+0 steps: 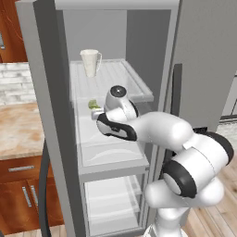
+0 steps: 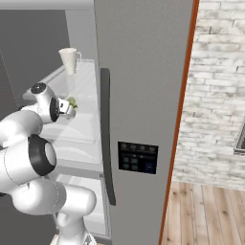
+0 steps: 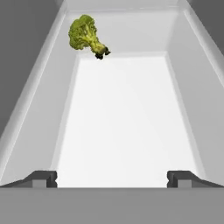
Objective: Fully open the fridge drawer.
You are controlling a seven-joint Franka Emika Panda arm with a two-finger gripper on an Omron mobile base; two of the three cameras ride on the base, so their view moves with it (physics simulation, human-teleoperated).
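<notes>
The fridge drawer (image 1: pixel 113 157) is a wide clear bin under the glass shelf, and it sits inside the open fridge. It also shows in the right base view as the drawer (image 2: pixel 81 143). In the hand view I look down along the pale drawer floor (image 3: pixel 127 122). A broccoli floret (image 3: pixel 85 35) lies at its far left corner, seen also as broccoli (image 1: pixel 94 104) and broccoli (image 2: pixel 72 102). My gripper (image 3: pixel 113 179) hangs inside the drawer, over its near part, open with nothing between the fingertips (image 3: pixel 43 178). The base views show the gripper (image 1: pixel 96 115) (image 2: pixel 68 111) mostly hidden by the hand.
A white pitcher (image 1: pixel 90 62) (image 2: pixel 69 60) stands on the ribbed glass shelf (image 1: pixel 125 78) above. Another clear bin (image 1: pixel 113 203) sits below the drawer. The closed grey fridge door (image 2: pixel 143 95) with its dark handle (image 2: pixel 106 139) is on the right, a stone counter (image 1: pixel 18 129) on the left.
</notes>
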